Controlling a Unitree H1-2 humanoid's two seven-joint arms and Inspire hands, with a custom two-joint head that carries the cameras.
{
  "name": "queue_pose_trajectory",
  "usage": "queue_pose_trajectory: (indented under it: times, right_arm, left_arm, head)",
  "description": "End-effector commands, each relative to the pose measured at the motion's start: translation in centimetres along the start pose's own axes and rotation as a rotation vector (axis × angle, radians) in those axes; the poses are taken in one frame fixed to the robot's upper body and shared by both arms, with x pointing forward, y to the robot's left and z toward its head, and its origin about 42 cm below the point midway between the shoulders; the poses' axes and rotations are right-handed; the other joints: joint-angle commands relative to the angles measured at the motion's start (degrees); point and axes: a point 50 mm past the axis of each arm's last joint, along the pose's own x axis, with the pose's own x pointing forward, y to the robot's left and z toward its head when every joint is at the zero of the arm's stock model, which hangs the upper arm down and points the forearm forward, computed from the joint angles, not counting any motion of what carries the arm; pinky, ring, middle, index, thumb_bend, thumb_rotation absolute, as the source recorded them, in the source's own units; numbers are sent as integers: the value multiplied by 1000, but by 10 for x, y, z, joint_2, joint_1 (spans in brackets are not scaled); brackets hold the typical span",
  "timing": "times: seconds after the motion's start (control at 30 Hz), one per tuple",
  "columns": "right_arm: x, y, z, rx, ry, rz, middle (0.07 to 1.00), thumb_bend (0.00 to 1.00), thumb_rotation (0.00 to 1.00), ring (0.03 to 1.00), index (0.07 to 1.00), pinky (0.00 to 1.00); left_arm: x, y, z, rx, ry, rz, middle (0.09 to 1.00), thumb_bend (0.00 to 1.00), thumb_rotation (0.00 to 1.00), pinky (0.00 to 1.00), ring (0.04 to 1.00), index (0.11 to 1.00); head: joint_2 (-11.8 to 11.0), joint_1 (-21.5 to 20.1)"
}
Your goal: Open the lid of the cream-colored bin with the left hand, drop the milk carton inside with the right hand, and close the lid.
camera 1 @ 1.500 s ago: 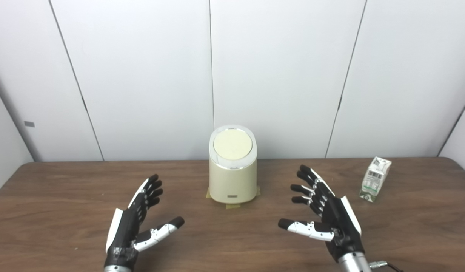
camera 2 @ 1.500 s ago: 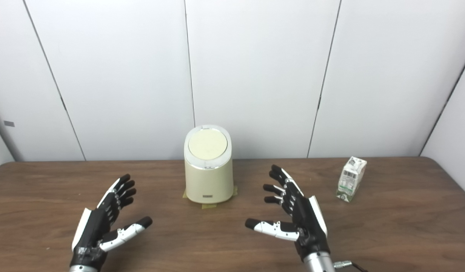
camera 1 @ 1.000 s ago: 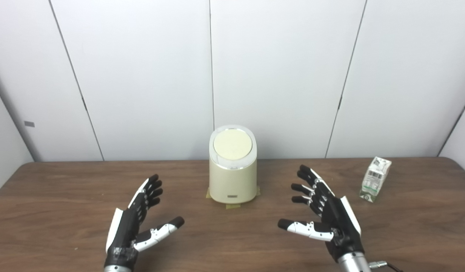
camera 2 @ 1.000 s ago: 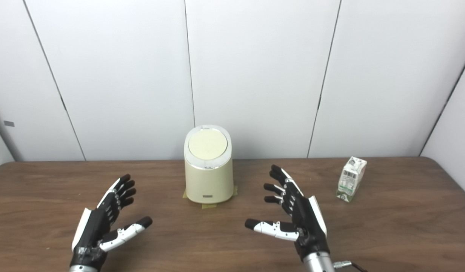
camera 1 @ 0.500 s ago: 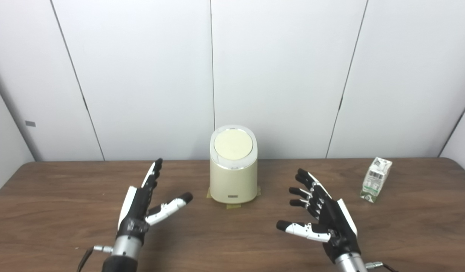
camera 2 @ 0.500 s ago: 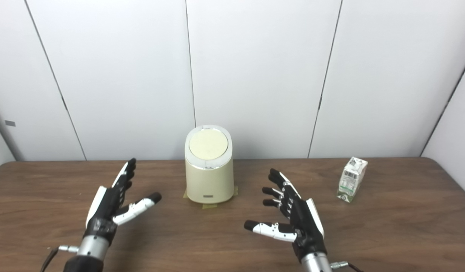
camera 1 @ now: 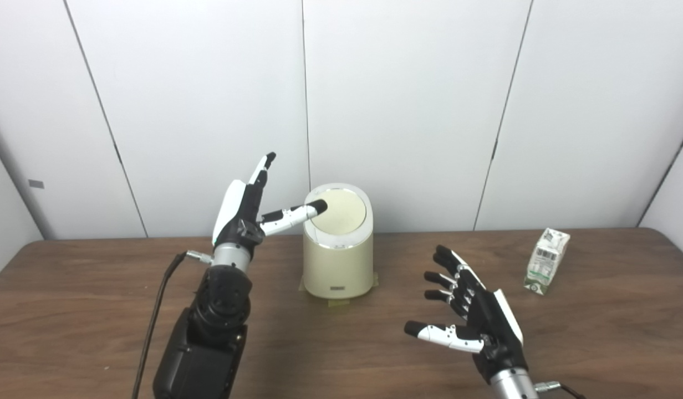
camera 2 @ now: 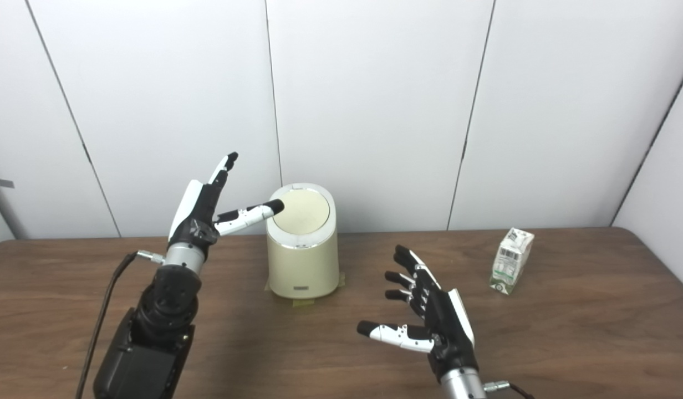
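Worktop (camera 1: pixel 75 310) is carrying the cream-colored bin (camera 1: pixel 337 260), lid (camera 1: pixel 341 203) shut. I'm raising my left hand (camera 1: pixel 247 208), fingers spread, thumb now reaching the lid's rim. Right hand (camera 1: pixel 477 327) is waiting, splayed, empty. Milk carton (camera 1: pixel 545 260) is standing far right.

The bin (camera 1: pixel 338 260) stands at the desk's (camera 1: pixel 86 310) back edge, lid (camera 1: pixel 338 210) closed. The left hand (camera 1: pixel 243 208) is raised, fingers apart, thumb over the lid's left rim. The carton (camera 1: pixel 546 260) stands near the back right corner.
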Motion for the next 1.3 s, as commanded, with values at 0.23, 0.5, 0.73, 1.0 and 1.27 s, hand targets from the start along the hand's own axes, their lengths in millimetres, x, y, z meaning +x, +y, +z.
queue_pose_trajectory:
  times: [0.23, 0.5, 0.73, 1.0, 1.27]
  right_arm:
    - [13, 4, 24, 10, -118, 2, 901, 730, 118, 800, 891, 670]
    - [12, 7, 26, 21, -116, -17, 896, 726, 140, 796, 887, 655]
    - [10, 9, 28, 36, -120, -12, 892, 734, 128, 786, 885, 645]
    - [7, 11, 31, 48, -118, -11, 893, 740, 126, 789, 882, 647]
    - [1, 11, 34, 52, -110, -2, 905, 734, 133, 789, 888, 650]
  left_arm:
    - [32, 8, 49, 73, -117, 96, 1000, 1000, 468, 1000, 1000, 1000]
    - [38, 2, 50, 344, -139, 100, 1000, 1000, 424, 1000, 1000, 1000]
    - [38, -1, 53, 386, -138, 97, 1000, 1000, 401, 1000, 1000, 1000]
    - [36, -7, 50, 413, -132, 84, 1000, 1000, 403, 1000, 1000, 1000]
    - [37, -17, 49, 436, -127, 80, 1000, 1000, 387, 1000, 1000, 1000]
  head:
    - [2, -5]
    - [8, -12]
    - [12, -12]
    - [18, -17]
    - [28, -21]
